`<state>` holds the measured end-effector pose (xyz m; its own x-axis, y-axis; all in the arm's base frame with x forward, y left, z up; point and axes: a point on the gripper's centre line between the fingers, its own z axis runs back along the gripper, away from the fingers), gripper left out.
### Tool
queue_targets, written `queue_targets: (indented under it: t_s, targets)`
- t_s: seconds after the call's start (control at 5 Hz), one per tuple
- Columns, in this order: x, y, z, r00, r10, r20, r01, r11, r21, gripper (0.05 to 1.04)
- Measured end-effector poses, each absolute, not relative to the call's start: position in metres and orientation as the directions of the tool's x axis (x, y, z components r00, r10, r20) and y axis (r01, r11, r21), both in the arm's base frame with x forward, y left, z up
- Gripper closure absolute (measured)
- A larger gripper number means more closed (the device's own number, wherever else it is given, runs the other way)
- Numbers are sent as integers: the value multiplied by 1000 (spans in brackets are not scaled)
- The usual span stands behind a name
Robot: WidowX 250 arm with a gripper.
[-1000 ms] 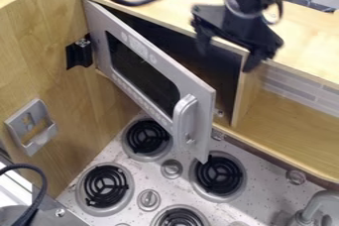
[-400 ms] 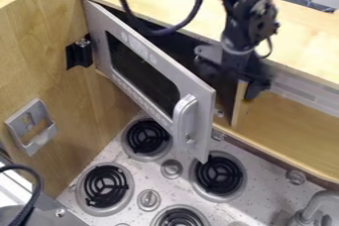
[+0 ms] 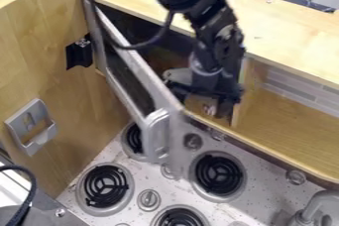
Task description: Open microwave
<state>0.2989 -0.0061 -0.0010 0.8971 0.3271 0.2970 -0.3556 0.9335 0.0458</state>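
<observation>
We see the microwave [image 3: 136, 28] around the claw [image 3: 204, 107]: its dark opening reaches up and to the left behind the claw, which hangs down at the opening's front, near the right side wall. The door [image 3: 136, 65] stands swung well outward on the claw's left, its hinge side farther up and left, its free edge just beside the claw. Below and left of the claw we see the handle [image 3: 155, 130], on the door's outer face, the side turned away from the claw.

The claw itself is open, with a wide gap between its two fingers [image 3: 225, 109], and we see nothing gripped in it. The left finger lies close along the door's inner side, partly hidden by the door's blurred edge, so we cannot tell whether they touch. The right finger points down near the wooden divider [image 3: 244, 88]. We have the stovetop [image 3: 189, 193] below the claw, its burners lower down, and the wooden top [image 3: 291, 36] above and to its right.
</observation>
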Motion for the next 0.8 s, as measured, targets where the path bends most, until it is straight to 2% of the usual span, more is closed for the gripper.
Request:
queue_targets:
  t_s: [0.4, 0.8]
  targets:
    - [251, 35, -6, 830, 490, 266, -525, 848, 74, 83]
    - [230, 71, -5, 766, 586, 265, -625, 775, 94, 83]
